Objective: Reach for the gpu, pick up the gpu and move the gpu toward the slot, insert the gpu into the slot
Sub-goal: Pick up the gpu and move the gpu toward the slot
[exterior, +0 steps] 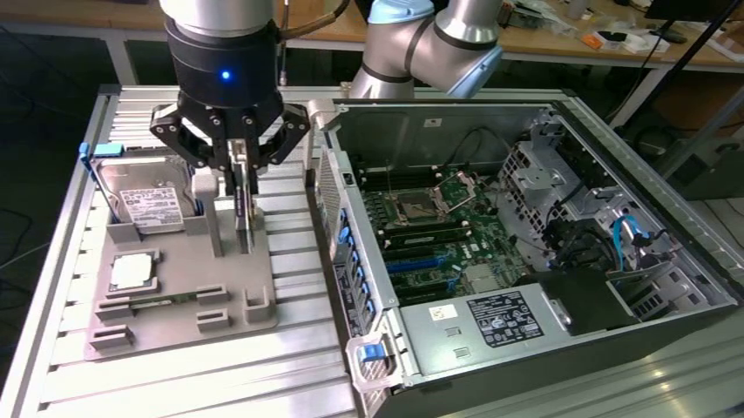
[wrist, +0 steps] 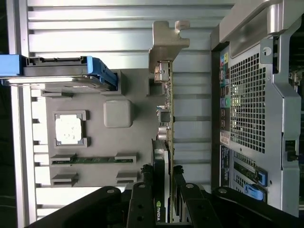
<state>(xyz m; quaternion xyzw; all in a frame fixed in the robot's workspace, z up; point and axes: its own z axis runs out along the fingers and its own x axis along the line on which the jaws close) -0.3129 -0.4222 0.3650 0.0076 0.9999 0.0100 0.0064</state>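
In the exterior view, we see the gripper hanging straight down over the grey tray on the bench. Its jaws are drawn in narrow and clamped on the gpu, which stands on edge, thin side toward us. The card is at the tray's edge nearest the case, about midway along that edge. We cannot tell whether its lower edge touches the tray. The drive leans in the tray's far corner on the exterior view's left, and the chip lies flat in front of it. The open case stands on the bench at the exterior view's right, just beside the tray. Inside it, the blue slot runs across the green motherboard, well apart from the card.

In the wrist view, we look along the gpu edge-on. The gripper has one black finger pressed on each face, and the card's silvery bracket reaches past the tray over the ribbed bench. The drive and the chip sit in their tray pockets on one side of the card. On the other side is the perforated back of the case.
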